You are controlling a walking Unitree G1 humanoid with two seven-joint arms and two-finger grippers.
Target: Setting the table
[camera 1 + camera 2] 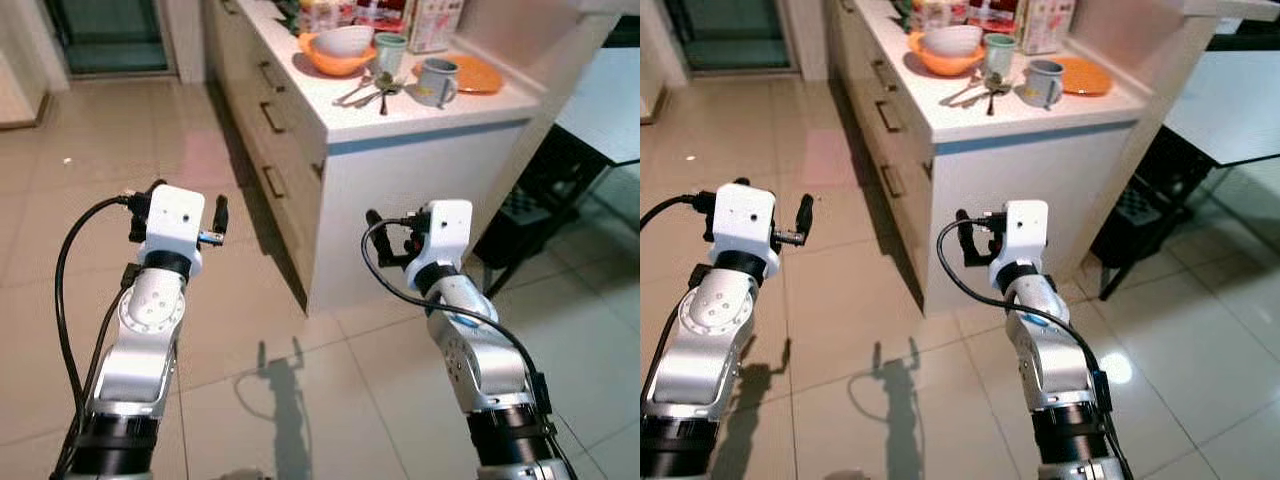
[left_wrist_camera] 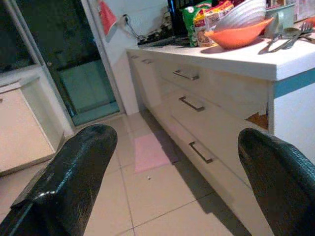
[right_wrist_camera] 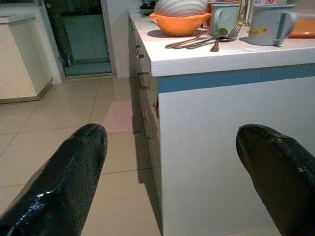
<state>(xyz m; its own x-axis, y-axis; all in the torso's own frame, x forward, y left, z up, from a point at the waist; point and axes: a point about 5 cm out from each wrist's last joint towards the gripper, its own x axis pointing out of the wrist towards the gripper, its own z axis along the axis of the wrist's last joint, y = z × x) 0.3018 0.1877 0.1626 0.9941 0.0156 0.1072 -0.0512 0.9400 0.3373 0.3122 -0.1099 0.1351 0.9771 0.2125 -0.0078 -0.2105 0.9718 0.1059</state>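
the robot stands on a tiled floor [image 1: 250,330] facing the end of a white kitchen counter [image 1: 420,110] with a blue stripe under its top and drawers down its long side. both arms are raised in front of the body, short of the counter. the left gripper [image 2: 172,182] hangs over the floor beside the drawer fronts, its two black fingers [image 2: 74,182] spread wide with nothing between them. the right gripper [image 3: 172,182] points at the counter's white end panel, its fingers [image 3: 64,182] likewise spread and empty. the tableware sits on the countertop, well apart from both grippers: an orange bowl [image 1: 335,62] with a white bowl [image 1: 344,40] nested in it, a loose cluster of cutlery [image 1: 372,92] just beside it, a pale green cup [image 1: 389,52], a grey mug [image 1: 436,81], and an orange plate [image 1: 474,73] next to the mug.
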